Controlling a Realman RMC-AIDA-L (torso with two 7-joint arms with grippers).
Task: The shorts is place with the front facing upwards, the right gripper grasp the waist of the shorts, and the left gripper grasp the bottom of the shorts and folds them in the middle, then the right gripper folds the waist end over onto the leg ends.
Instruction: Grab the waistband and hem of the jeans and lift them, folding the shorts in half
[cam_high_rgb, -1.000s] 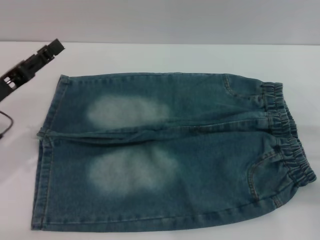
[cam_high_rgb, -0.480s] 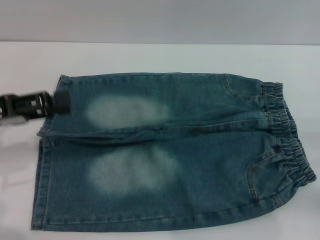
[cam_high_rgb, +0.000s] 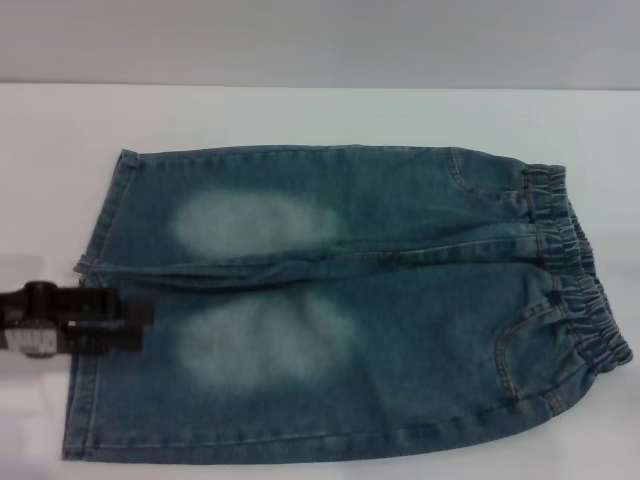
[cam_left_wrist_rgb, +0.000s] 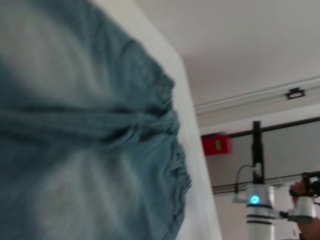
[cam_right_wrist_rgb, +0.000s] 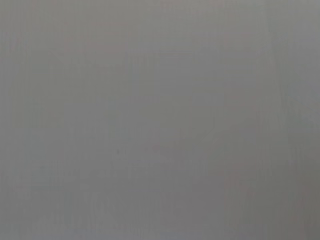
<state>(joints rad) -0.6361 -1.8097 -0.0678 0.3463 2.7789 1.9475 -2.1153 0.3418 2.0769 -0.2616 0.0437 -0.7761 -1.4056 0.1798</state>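
Shorts lie flat, front up, on the white table, long axis running left-right: leg hems on the robot's left, elastic waist on its right. Left gripper reaches in from the left edge, tip over the near leg's hem just below the centre gap, so it's the arm nearer the bottom of the shorts; its fingers are apart. Right gripper isn't in view, and its wrist camera shows nothing but plain grey.
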